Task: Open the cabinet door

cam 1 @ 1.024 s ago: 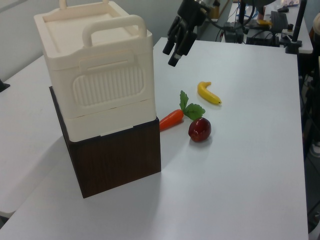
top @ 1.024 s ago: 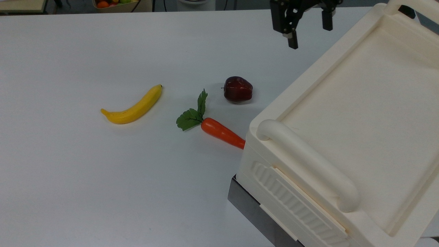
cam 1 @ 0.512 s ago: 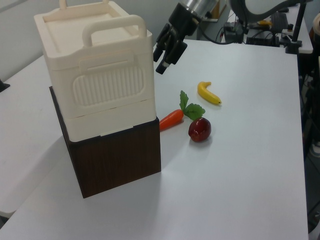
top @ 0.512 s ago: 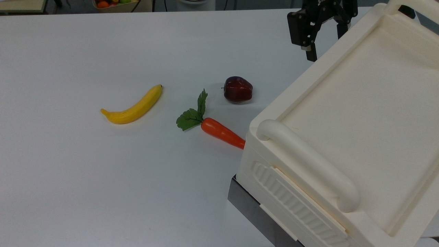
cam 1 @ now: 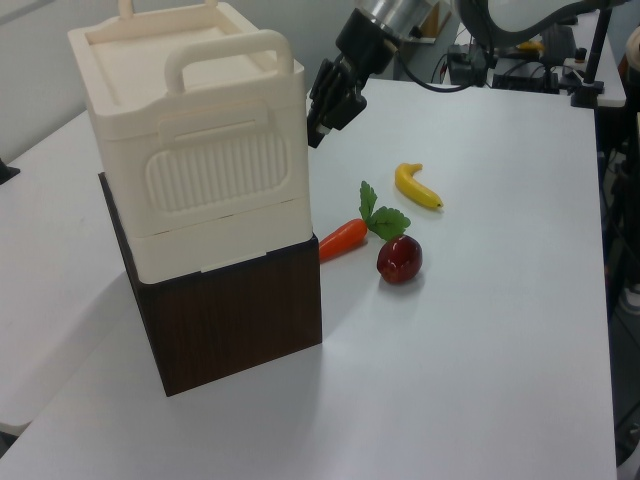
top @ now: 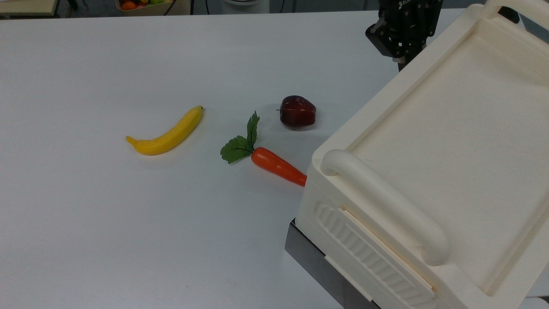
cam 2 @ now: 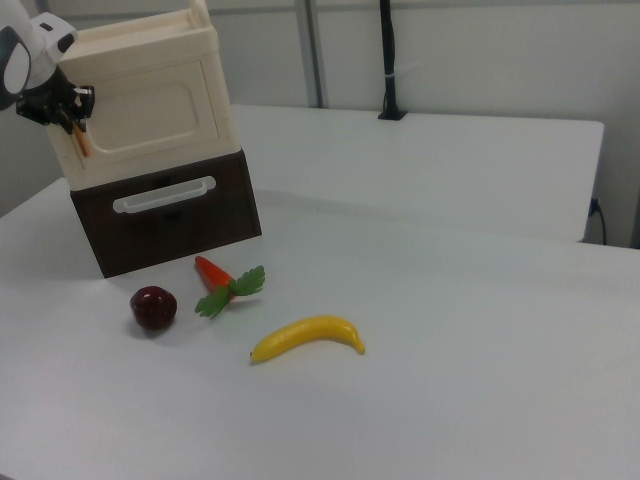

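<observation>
The cabinet [top: 450, 128] is a large cream box with a tray-like top and a thick bar handle [top: 386, 206], standing on a dark base [cam 1: 230, 320]. In the right view the cabinet door [cam 2: 150, 115] faces the camera and lies flush with the box. A small copper strip [cam 2: 82, 141] marks the door's edge at the right view's left. My black gripper [cam 2: 68, 118] hangs right at that edge, by the strip. In the left view the gripper [cam 1: 316, 122] is against the cabinet's [cam 1: 270, 110] far side. In the top view the gripper [top: 402, 63] is partly hidden behind the cabinet's rim.
On the white table lie a banana [top: 167, 133], a carrot with green leaves [top: 274, 165] whose tip reaches the cabinet's base, and a dark red apple [top: 297, 111]. The dark base has a pale drawer handle [cam 2: 165, 195]. Open table lies toward the top view's left.
The gripper has moved from above the open table to the cabinet's side, ending close against its edge, and it has turned about its wrist. Fruit and cabinet have not moved.
</observation>
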`<state>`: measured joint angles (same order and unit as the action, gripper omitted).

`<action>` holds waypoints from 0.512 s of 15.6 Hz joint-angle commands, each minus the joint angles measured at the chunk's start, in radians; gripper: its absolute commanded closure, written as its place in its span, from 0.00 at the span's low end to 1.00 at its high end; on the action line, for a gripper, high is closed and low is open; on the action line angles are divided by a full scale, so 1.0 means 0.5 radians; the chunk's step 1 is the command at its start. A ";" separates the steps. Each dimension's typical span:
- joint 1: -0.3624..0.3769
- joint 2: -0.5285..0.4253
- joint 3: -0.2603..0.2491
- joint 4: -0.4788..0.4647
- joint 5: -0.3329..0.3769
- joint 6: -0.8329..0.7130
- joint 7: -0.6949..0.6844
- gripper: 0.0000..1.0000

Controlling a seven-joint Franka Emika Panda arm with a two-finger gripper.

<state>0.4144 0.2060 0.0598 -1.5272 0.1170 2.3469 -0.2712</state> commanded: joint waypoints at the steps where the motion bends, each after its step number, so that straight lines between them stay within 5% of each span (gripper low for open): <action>1: 0.009 0.002 0.003 0.017 0.054 -0.012 -0.068 0.84; 8: 0.006 -0.035 0.003 0.011 0.058 -0.150 -0.062 0.85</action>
<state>0.4146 0.2047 0.0634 -1.5270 0.1181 2.3404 -0.2721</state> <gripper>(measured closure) 0.850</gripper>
